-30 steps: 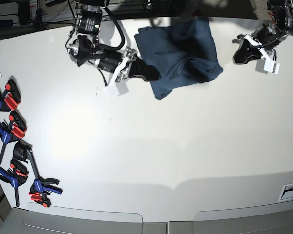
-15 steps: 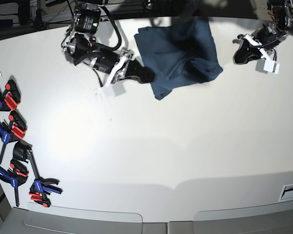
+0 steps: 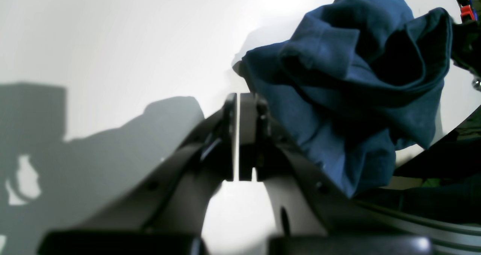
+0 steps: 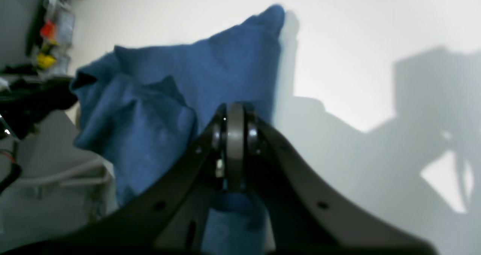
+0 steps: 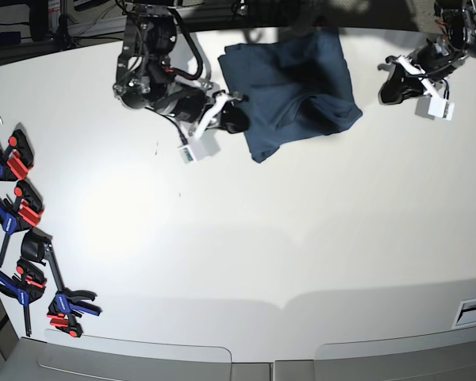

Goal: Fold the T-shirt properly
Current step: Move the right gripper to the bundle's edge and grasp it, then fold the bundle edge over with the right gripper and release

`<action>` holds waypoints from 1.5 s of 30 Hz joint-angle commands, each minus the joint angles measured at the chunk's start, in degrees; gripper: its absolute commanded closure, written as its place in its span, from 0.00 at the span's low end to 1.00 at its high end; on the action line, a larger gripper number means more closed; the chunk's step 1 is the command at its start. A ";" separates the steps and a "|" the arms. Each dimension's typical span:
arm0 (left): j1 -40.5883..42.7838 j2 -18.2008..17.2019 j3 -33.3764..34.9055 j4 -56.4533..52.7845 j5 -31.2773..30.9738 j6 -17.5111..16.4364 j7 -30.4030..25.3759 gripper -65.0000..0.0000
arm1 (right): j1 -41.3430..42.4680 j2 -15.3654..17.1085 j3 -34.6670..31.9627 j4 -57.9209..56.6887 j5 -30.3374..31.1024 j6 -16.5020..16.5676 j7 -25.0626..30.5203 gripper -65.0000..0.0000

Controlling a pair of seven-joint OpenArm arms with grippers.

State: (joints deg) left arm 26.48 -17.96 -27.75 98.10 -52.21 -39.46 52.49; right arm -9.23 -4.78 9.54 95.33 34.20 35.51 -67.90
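— How are your fingers standing?
— Your right gripper is keeping its fingers together, hovering by the T-shirt's left edge in the base view; your left gripper, fingers also together, is waiting off the T-shirt's right side.
— And the T-shirt?
— It's lying bunched on the table, between your grippers.
— What could be going wrong?
— With layers overlapping, you may be pinching several at once and dragging the whole bundle; closed fingertips pushing in may be rucking it further.
— Your count?
— You're seeing one T-shirt, two grippers, one table.
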 commanded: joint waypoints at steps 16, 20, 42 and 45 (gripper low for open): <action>0.20 -0.81 -0.28 0.98 -1.20 -0.54 -1.16 1.00 | 0.66 -1.42 -14.60 1.77 -10.71 -5.16 1.29 1.00; 0.20 -0.81 -0.28 0.98 -1.20 -0.54 -1.16 1.00 | 0.63 -1.42 -14.43 5.70 -12.28 -5.16 1.31 1.00; 0.17 -0.81 -0.28 0.98 -1.20 -0.54 -1.57 1.00 | -3.19 -1.42 -17.33 8.52 -13.92 -5.75 1.99 1.00; 0.17 -0.81 -0.28 0.98 -1.20 -0.54 -1.60 1.00 | -3.34 -1.42 -20.74 8.52 -15.02 -6.03 1.92 1.00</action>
State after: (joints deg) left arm 26.48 -17.98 -27.75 98.10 -52.21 -39.46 52.27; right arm -12.91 -5.82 -10.98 102.87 17.91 29.26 -66.98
